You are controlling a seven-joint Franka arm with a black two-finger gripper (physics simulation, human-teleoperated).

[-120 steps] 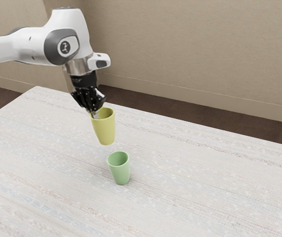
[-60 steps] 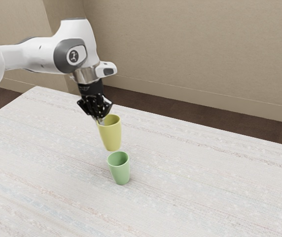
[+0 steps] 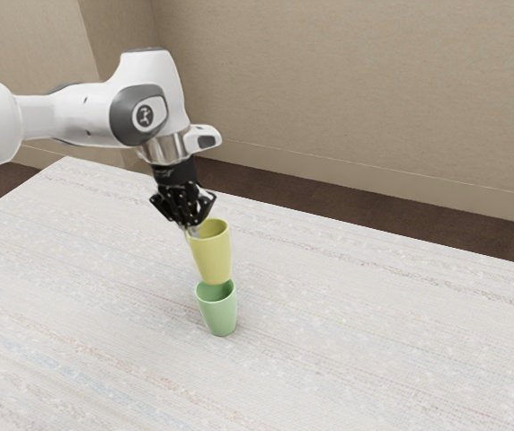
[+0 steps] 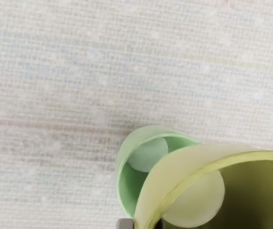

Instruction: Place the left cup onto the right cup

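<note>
A yellow cup (image 3: 212,251) hangs upright from my gripper (image 3: 188,226), which is shut on its rim on the side toward the exterior view's left. Its base sits right at the mouth of the green cup (image 3: 217,308), which stands upright on the table (image 3: 374,341). From the wrist view, the yellow cup (image 4: 198,191) looms close under my hand and overlaps part of the green cup (image 4: 141,167), whose open mouth and pale inner bottom show beside it.
The table is a wide, pale woven-textured surface with free room on all sides of the cups. Beyond its far edge are a dark floor (image 3: 401,211) and a beige wall (image 3: 374,81).
My arm has carried the yellow cup toward the exterior view's right and downward, from beside and above the green cup to directly over its mouth. The green cup has stayed put.
</note>
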